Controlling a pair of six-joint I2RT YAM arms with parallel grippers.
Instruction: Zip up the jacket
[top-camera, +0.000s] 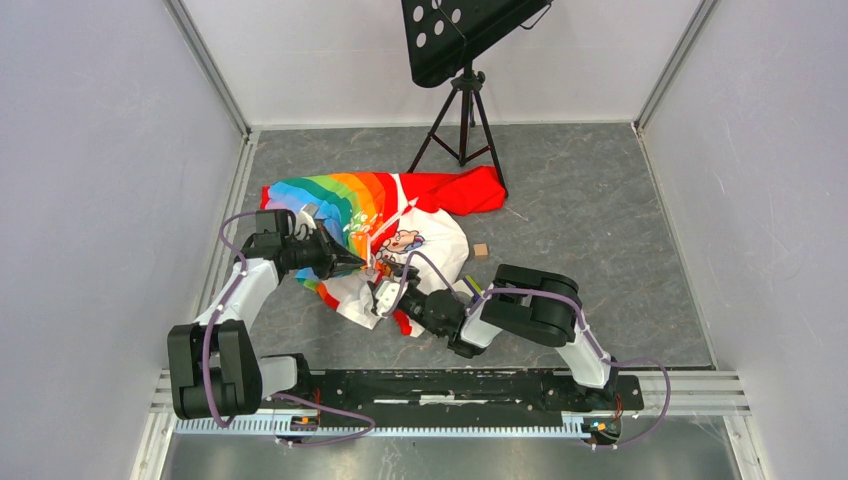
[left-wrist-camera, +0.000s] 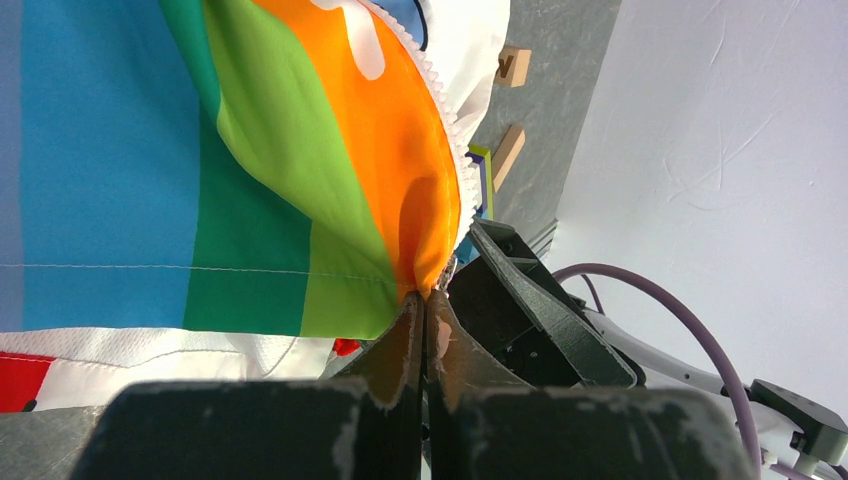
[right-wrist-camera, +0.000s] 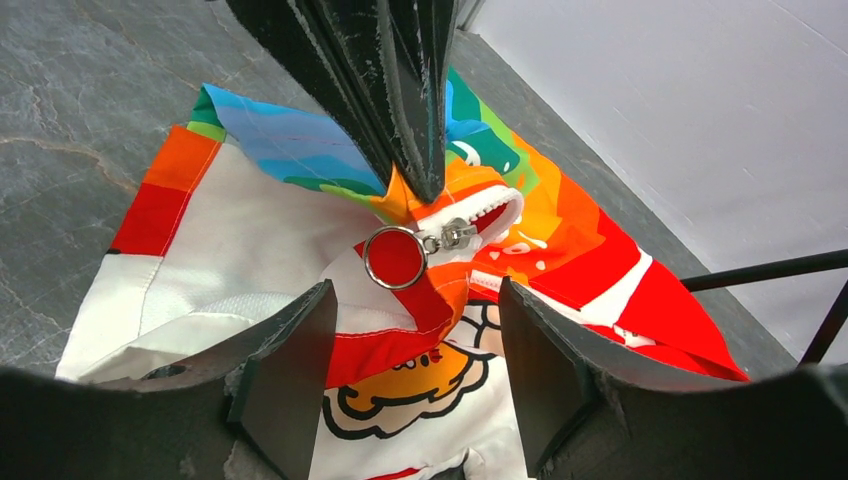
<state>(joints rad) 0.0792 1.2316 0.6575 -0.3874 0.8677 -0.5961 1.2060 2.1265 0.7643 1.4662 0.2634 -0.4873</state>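
The jacket (top-camera: 400, 215) lies crumpled on the grey floor mat, rainbow panel at left, red sleeve at right, white cartoon front in the middle. My left gripper (top-camera: 362, 264) is shut on the jacket's orange hem by the white zipper teeth (left-wrist-camera: 447, 130); its pinch point shows in the left wrist view (left-wrist-camera: 424, 296). My right gripper (top-camera: 384, 293) is open, and in its own view (right-wrist-camera: 415, 300) it stands just short of the silver ring pull (right-wrist-camera: 395, 257) and the slider (right-wrist-camera: 458, 233). The left gripper's fingers (right-wrist-camera: 400, 100) hang just above the ring.
A black music stand tripod (top-camera: 462, 120) stands behind the jacket. A small wooden block (top-camera: 481, 250) lies right of the jacket; two such blocks (left-wrist-camera: 512, 65) show in the left wrist view. Grey walls close in both sides.
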